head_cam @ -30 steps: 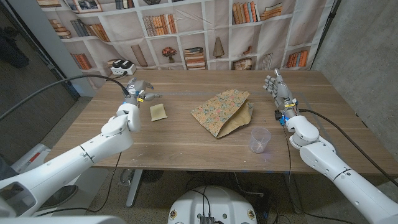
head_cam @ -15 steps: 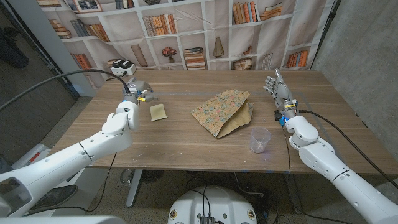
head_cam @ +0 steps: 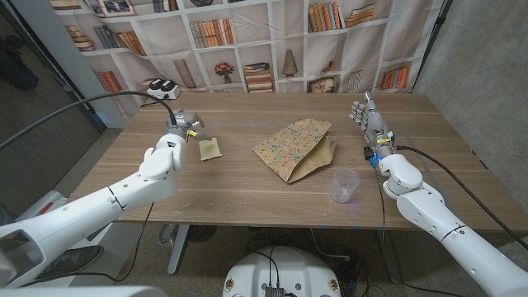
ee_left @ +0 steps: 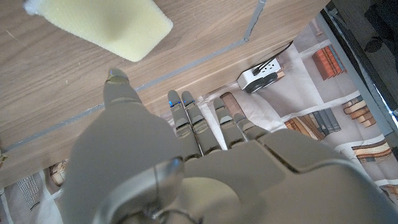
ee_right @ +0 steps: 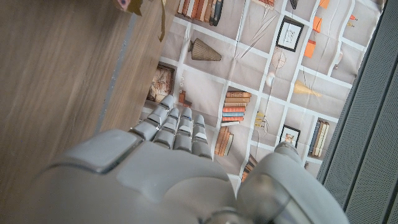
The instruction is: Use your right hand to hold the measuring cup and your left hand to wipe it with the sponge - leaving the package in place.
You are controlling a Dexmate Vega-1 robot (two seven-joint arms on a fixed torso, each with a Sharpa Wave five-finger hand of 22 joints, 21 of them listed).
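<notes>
Two hands over a wooden table [head_cam: 247, 194], neither holding anything. Landmark at the table's middle: a floral paper package [head_cam: 295, 148], lying flat, brown underside showing along its near edge.

Measuring cup [head_cam: 344, 186]: clear plastic, upright, near the package's front right corner, toward the robot's edge of the table, apart from the package and untouched. Sponge [head_cam: 210, 148]: pale yellow, flat on the wood, to the left of the package with a bare strip of table between them.

Left hand [head_cam: 182, 120]: just beyond the sponge's far left corner, well left of the package, fingers loosely bent and apart, gripping nothing. From the left wrist view, same hand [ee_left: 186, 155] seen from its back, fingertips [ee_left: 177, 99] reaching toward the table's far edge, sponge [ee_left: 102, 25] beside the thumb side; touching or just clear, cannot tell.

Right hand [head_cam: 369, 117]: to the right of the package, farther back than the cup and well apart from it, standing on edge with fingers extended upward and slightly spread, empty. From the right wrist view, same hand [ee_right: 155, 162] from behind, fingers [ee_right: 177, 124] lying side by side and nearly straight, above bare wood, a corner of the package [ee_right: 130, 5] just at the frame's edge.

Behind the table, beyond the package: a bookshelf-printed backdrop [head_cam: 247, 41], and a small white device [head_cam: 162, 88] at the far left corner.
</notes>
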